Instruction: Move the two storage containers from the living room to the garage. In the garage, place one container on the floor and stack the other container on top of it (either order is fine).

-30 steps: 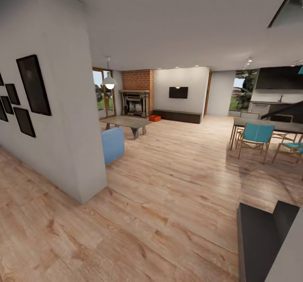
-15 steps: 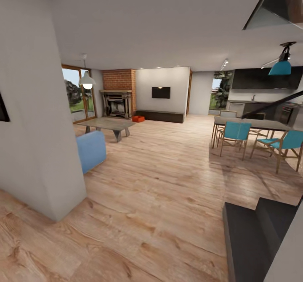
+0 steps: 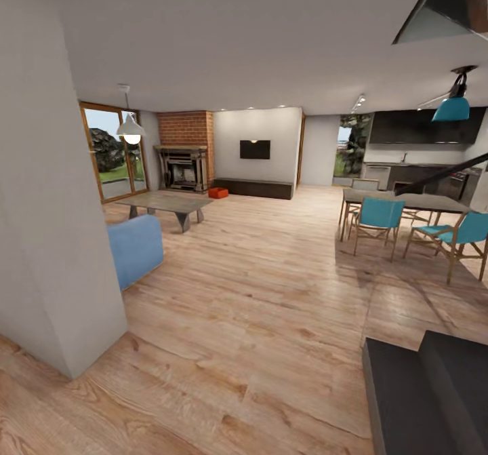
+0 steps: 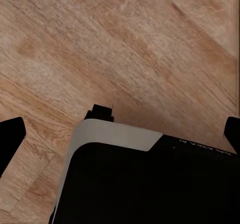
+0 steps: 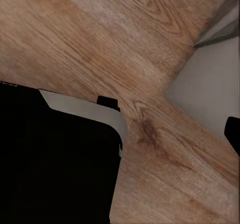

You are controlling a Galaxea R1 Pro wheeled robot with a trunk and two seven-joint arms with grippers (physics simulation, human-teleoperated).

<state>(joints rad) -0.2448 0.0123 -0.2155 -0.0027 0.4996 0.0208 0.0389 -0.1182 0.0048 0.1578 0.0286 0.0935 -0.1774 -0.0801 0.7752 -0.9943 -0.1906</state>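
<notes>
Nearest us, both wrist views look down on the plank floor (image 4: pixel 125 43) over the edge of our own dark base (image 4: pixel 150 184). In the left wrist view the left gripper (image 4: pixel 122 134) has its fingertips at opposite edges of the picture, spread wide with nothing between them. In the right wrist view only one dark fingertip (image 5: pixel 233 131) of the right gripper shows at the edge, so we cannot tell how that one stands. From the head, a white wall corner (image 3: pixel 61 238) is close on our left and dark steps (image 3: pixel 434 394) sit low on our right. Beyond the corner comes the blue sofa (image 3: pixel 135 248), then the low table (image 3: pixel 166 203), with a dining table (image 3: pixel 407 201) and teal chairs well off to the right. At the far end, on the floor between the brick fireplace (image 3: pixel 184 156) and the dark low cabinet (image 3: pixel 254 187), sits a small orange-red container (image 3: pixel 217 192); we cannot tell whether it is one bin or two together. We judge the step to be the drive in to fetch the first bin. Next we need to roll across open floor, right of the sofa and low table, and stop facing the bin.
</notes>
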